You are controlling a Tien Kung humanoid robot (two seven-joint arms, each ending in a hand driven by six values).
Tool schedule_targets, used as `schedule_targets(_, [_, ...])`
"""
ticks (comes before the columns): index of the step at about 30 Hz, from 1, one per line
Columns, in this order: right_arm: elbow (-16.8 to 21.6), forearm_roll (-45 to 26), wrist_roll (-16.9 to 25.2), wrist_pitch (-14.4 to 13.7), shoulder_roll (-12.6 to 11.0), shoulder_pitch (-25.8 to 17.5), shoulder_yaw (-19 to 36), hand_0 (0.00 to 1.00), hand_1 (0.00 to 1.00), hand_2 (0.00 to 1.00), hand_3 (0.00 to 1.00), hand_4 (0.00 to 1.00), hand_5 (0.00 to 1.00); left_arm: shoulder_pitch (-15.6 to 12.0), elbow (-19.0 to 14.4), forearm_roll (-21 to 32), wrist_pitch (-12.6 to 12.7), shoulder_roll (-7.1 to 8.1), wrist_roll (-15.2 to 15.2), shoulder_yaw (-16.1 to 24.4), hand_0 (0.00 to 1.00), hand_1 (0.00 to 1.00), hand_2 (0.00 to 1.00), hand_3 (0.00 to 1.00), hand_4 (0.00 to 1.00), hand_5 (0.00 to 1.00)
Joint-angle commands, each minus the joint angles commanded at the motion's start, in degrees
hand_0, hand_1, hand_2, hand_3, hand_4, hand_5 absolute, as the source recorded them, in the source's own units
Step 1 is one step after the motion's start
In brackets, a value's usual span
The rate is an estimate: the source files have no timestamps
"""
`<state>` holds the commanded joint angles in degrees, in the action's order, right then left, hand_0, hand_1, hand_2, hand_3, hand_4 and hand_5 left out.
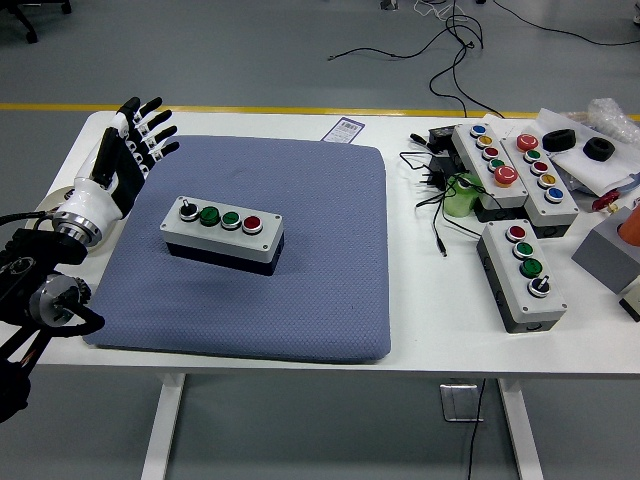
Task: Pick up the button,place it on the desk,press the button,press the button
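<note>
Head view — left hand spread beside button box.

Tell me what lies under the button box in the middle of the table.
The button box sits on a blue-grey mat, which lies on the white table. The patch of mat beneath the box is covered. The left hand hovers, fingers spread, over the mat's left edge.

A grey button box with a black switch, two green buttons and one red lies flat on the blue mat.
</note>
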<state>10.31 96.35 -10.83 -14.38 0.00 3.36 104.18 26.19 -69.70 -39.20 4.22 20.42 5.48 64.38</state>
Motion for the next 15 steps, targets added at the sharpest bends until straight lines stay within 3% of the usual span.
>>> schedule_targets(6, [0.0,0.11,-0.2,-0.08,0.0,-0.21,-0.13,0.53,0.651,0.697,0.617,0.312,0.141,-0.21,1.87,-4.02,-0.86,-0.39,-2.16,1.45,0.824,0.877,0.886,0.921,0.591,0.998])
schedule_targets(15, [0.0,-0.26,-0.49,-0.24,0.0,-0.59,-0.65,0.53,0.651,0.698,0.617,0.312,0.14,-0.65,3.28,-4.76,-0.99,-0.96,-1.57,2.8,0.827,0.88,0.888,0.921,0.595,0.998])
